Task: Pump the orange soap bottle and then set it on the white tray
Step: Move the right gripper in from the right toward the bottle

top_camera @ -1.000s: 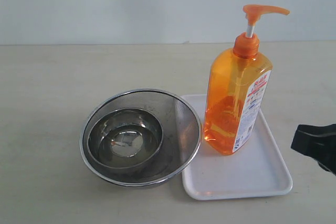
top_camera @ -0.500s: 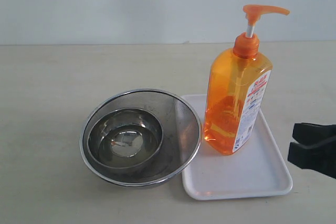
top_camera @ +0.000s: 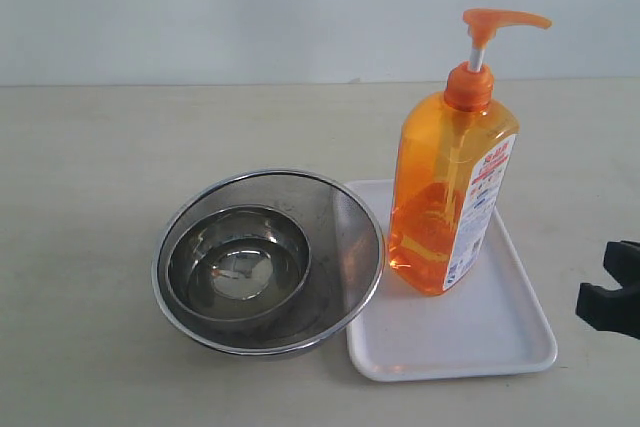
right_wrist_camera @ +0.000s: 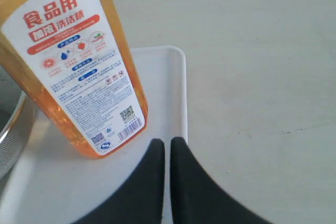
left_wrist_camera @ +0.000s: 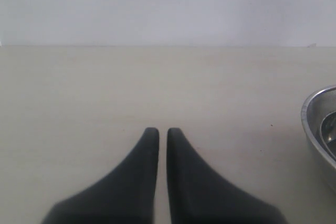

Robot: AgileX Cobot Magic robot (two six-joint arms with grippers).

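The orange soap bottle (top_camera: 445, 197) stands upright on the far left part of the white tray (top_camera: 480, 337), pump head raised and spout pointing right. The right wrist view shows its white-and-red label (right_wrist_camera: 79, 72) and the tray's rim (right_wrist_camera: 181, 87). My right gripper (top_camera: 612, 292) is at the right edge of the exterior view, to the right of the tray and apart from the bottle. Its fingers (right_wrist_camera: 167, 142) are shut with nothing between them. My left gripper (left_wrist_camera: 163, 131) is shut over bare table and does not appear in the exterior view.
A large steel bowl (top_camera: 345, 237) with a smaller steel bowl (top_camera: 238, 267) nested inside sits against the tray's left side. Its rim (left_wrist_camera: 315, 124) shows at the edge of the left wrist view. A pale wall runs behind the beige table.
My right gripper has drawn back to the right, away from the tray and toward the edge of the exterior view. The bottle, tray and bowls have not moved.
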